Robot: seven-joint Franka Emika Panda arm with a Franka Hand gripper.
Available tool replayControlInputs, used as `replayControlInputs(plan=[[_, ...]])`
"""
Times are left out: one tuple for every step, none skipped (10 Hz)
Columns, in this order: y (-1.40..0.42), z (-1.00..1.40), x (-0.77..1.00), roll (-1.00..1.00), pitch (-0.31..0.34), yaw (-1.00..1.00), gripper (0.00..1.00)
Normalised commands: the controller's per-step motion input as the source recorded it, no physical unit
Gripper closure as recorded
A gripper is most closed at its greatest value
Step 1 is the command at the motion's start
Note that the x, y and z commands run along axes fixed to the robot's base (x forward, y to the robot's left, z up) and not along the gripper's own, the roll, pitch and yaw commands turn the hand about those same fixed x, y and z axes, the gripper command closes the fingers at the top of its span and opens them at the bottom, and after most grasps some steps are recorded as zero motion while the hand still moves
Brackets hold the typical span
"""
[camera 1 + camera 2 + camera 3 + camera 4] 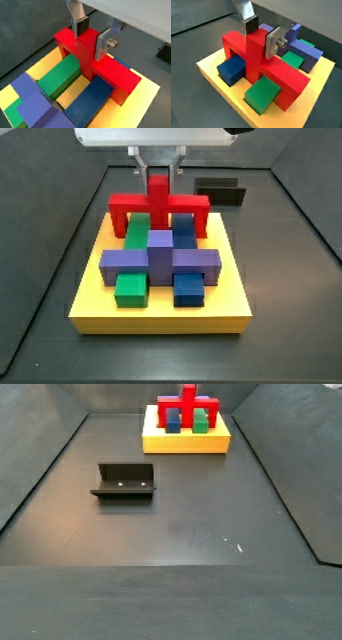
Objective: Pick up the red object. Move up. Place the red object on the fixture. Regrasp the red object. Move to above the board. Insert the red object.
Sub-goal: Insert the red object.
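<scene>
The red object [113,72] [238,45] stands on the yellow board [150,90] [160,313], its legs not yet down in the slots and its raised middle tab pointing up. My gripper [91,44] [261,41] hangs straight above it. The two silver fingers flank the tab and press its sides, so the gripper is shut on it. Only one side view shows the gripper [159,183] at the far end of the board [187,442]. The black fixture [221,191] [124,481] stands apart on the dark floor with nothing on it.
A purple cross-shaped block [160,258], a green block [131,286] and a blue block [190,286] sit in the board just in front of the red object. Dark walls [40,474] enclose the floor on both sides.
</scene>
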Motion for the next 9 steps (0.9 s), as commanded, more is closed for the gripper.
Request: replayControlInputs(plan=[[-0.06,-0.24,0.33,0.04,0.036,0.03,1.00],[0.00,-0.19,0.36,0.08,0.066,0.11,1.00],[0.00,-0.14,0.26,0.15,0.056,0.20,1.00],[0.00,-0.18,0.17,0.13,0.036,0.16,1.00],[0.00,-0.21,0.08,0.11,0.020,0.09,1.00],[0.05,-0.49,0.00,0.00,0.000,0.02,1.00],[0.10,-0.63,-0.01,0.00,-0.037,0.01,1.00],[0.08,-0.66,-0.06,-0.02,-0.059,0.00,1.00],[0.03,-0.55,-0.02,-0.05,-0.039,0.00,1.00]])
